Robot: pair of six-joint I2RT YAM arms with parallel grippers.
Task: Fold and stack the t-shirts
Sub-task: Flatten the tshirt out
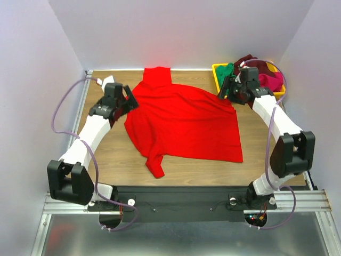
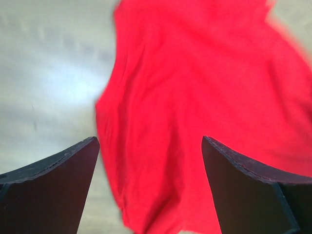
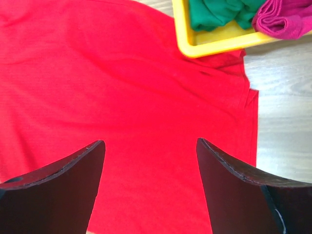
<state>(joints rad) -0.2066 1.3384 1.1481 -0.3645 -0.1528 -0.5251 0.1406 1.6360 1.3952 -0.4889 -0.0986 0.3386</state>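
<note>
A bright red t-shirt (image 1: 184, 120) lies spread over the wooden table, one sleeve pointing toward the near edge and another part toward the back wall. My left gripper (image 1: 129, 98) hovers open over its left edge; the left wrist view shows red cloth (image 2: 195, 97) below the open gripper (image 2: 150, 146), nothing held. My right gripper (image 1: 226, 88) is open above the shirt's right back corner (image 3: 122, 87), its jaws wide apart (image 3: 150, 146) and empty. Green (image 1: 228, 69), dark maroon (image 1: 256, 64) and magenta-pink (image 1: 272, 81) t-shirts sit bunched in the tray.
The yellow tray (image 1: 217, 72) stands at the back right corner, its near corner (image 3: 214, 44) resting on the red shirt's edge, with green (image 3: 219, 12) and magenta (image 3: 285, 19) cloth inside. Walls close in the table on three sides.
</note>
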